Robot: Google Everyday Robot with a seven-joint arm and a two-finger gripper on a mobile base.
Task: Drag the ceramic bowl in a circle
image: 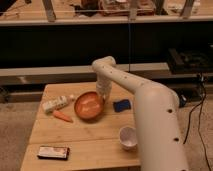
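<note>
The ceramic bowl (89,106) is wide, shallow and glossy orange-brown. It sits on the wooden table (85,145), left of the middle and toward the back. My white arm reaches in from the lower right and bends over the table. My gripper (103,93) points down at the bowl's far right rim and seems to touch it.
A small white cup (128,137) stands at the front right. A blue sponge (121,105) lies right of the bowl. A carrot (62,116) and a white bottle (56,104) lie left of the bowl. A dark flat packet (53,152) lies at the front left.
</note>
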